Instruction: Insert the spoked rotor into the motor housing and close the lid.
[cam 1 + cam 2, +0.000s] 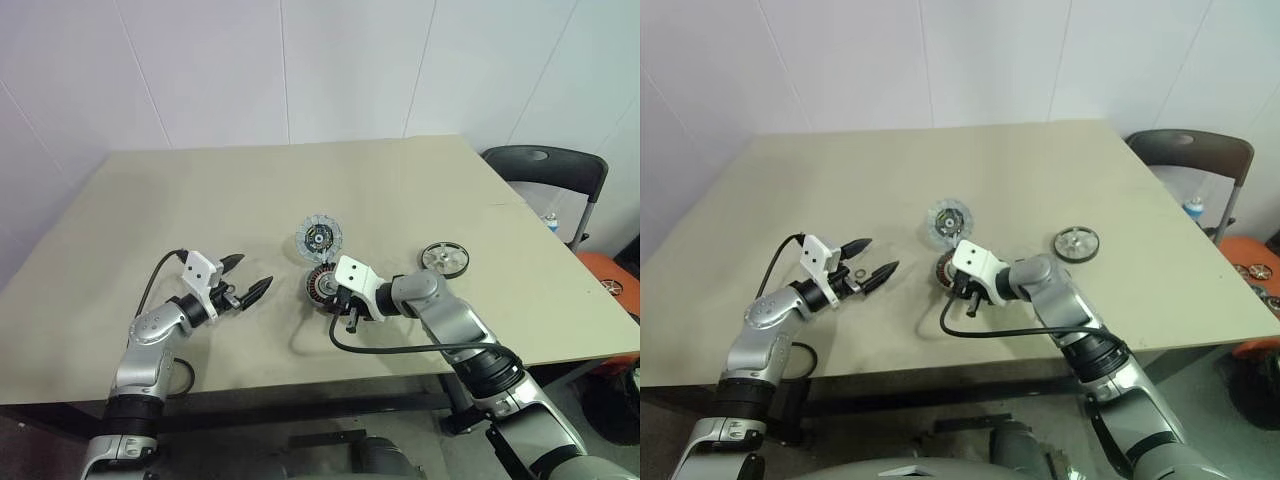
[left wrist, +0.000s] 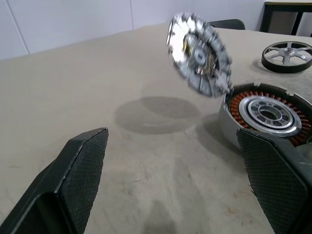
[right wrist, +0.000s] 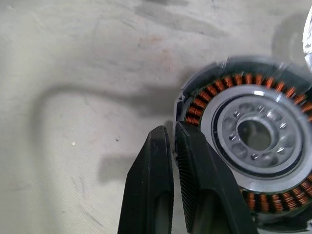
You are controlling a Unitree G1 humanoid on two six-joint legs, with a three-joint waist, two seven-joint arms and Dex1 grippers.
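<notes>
Motor housing (image 3: 253,136) holds only windings; spoked rotor (image 1: 444,259) lies apart.

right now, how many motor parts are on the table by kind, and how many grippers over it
motor housing: 1
lid, standing open on the housing: 1
spoked rotor, lying apart on the table: 1
grippers: 2, left gripper open, right gripper shut beside the housing
total: 5

One rotor (image 1: 444,258), one housing (image 2: 267,115), one lid (image 1: 319,238), one chair (image 1: 545,170)
</notes>
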